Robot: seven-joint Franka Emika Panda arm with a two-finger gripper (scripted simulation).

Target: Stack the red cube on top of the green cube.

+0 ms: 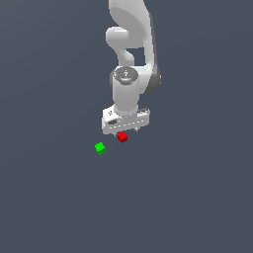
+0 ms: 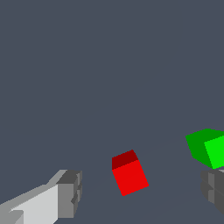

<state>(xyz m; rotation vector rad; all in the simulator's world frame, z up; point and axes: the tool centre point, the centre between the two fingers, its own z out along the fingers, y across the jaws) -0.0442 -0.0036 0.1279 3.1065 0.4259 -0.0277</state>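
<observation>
The red cube [image 1: 122, 137] lies on the dark grey floor just under my white gripper [image 1: 126, 131]. In the wrist view the red cube [image 2: 129, 174] shows in the wide gap of the gripper [image 2: 141, 188], with neither of the grey fingers [image 2: 69, 192] touching it. The gripper is open and holds nothing. The green cube [image 1: 100, 147] rests on the floor a short way off, toward the exterior view's left and slightly nearer the camera. In the wrist view the green cube [image 2: 207, 147] sits close to the other finger, apart from the red one.
A plain dark grey floor [image 1: 188, 197] surrounds the two cubes. The white arm [image 1: 129, 44] rises behind the gripper toward the top of the exterior view.
</observation>
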